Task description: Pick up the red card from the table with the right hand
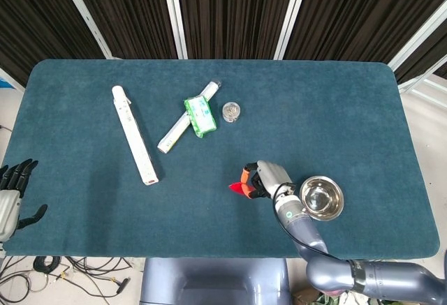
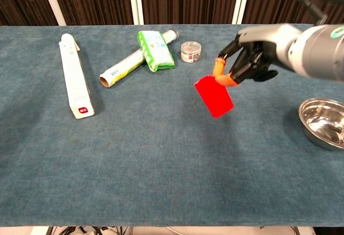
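The right hand holds the red card above the table, its orange-tipped fingertips clamped only on the card's upper corner, so the dangling card seems likely to swivel or slip free.
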You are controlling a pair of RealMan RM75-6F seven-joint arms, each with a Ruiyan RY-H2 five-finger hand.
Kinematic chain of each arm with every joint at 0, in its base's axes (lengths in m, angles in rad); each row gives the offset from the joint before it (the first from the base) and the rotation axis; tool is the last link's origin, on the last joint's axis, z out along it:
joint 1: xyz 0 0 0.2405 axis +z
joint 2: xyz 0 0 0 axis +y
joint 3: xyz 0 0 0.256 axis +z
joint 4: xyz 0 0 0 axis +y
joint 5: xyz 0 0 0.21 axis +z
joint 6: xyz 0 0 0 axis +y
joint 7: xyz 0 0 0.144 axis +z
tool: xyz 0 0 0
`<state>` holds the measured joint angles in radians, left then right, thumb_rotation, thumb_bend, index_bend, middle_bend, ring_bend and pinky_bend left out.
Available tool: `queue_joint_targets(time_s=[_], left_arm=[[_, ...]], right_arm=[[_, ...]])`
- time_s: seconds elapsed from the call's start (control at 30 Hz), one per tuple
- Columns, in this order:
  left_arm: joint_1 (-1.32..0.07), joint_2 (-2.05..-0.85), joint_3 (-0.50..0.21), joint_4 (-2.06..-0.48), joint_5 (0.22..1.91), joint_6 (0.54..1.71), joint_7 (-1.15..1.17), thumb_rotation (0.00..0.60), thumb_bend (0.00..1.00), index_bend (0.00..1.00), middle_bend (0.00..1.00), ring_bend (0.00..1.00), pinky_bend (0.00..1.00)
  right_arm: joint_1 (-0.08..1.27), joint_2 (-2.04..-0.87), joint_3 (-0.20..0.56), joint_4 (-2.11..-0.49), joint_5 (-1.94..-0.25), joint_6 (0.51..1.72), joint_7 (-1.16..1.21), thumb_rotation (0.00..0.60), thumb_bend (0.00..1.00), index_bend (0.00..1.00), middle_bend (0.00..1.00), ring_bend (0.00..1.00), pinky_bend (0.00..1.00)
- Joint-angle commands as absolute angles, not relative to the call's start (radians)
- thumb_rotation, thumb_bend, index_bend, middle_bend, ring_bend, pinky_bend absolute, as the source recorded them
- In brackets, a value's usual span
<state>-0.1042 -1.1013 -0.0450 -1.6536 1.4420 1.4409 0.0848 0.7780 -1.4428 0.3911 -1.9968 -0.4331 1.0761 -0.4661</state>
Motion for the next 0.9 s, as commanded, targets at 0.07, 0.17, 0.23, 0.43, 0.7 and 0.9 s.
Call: queue_joint_targets(time_s=[0.07,0.17,0.23,0.43,0.7,0.9], left_arm=[[-0.104,-1.101,-0.046,-1.655,1.44,1.441,0.082,0.6,0.27,0.05,0.07,0.07,0.04],[-0.104,-1.1,-0.046,-1.655,1.44,1.44,0.081,0.6,0.27,0.05,0.07,0.07,0.04],[-0.104,-1.101,-0.046,-1.656,1.439,1.44,0.08,0.6,0.27,0.05,0.07,0.07,0.04],[-0.104,-1.101,-0.05,-1.659,1.431,1.438,0.072,0.6,0.27,0.05,0.07,0.07,0.05],[-0.104,-1.1,-0.053,-1.662,1.425,1.438,0.067,0.6,0.27,0.05,0.07,0.07,0.05],[-0.103,-1.1,-0.053,-1.662,1.427,1.44,0.066,0.6,0.27,0.05,0.07,0.07,0.05]], right_arm=[[0.767,-1.348,0.457,-2.061,-0.394,1.014,-0.397,0.6,0.45,0.68,0.96,1.0,1.0],[0.774,-1.288,0.502,-2.085,-0.358,0.962,-0.353,0.6,0.45,0.68,0.96,1.0,1.0],[0.782,-1.254,0.535,-2.099,-0.339,0.938,-0.324,0.6,0.45,0.68,0.96,1.0,1.0],[0.829,-1.184,0.616,-2.109,-0.238,0.881,-0.243,0.6,0.45,0.68,0.96,1.0,1.0],[0.891,-1.102,0.674,-2.126,-0.131,0.823,-0.133,0.6,0.45,0.68,0.96,1.0,1.0],[0.927,-1.083,0.669,-2.139,-0.125,0.825,-0.105,0.6,0.45,0.68,0.96,1.0,1.0]])
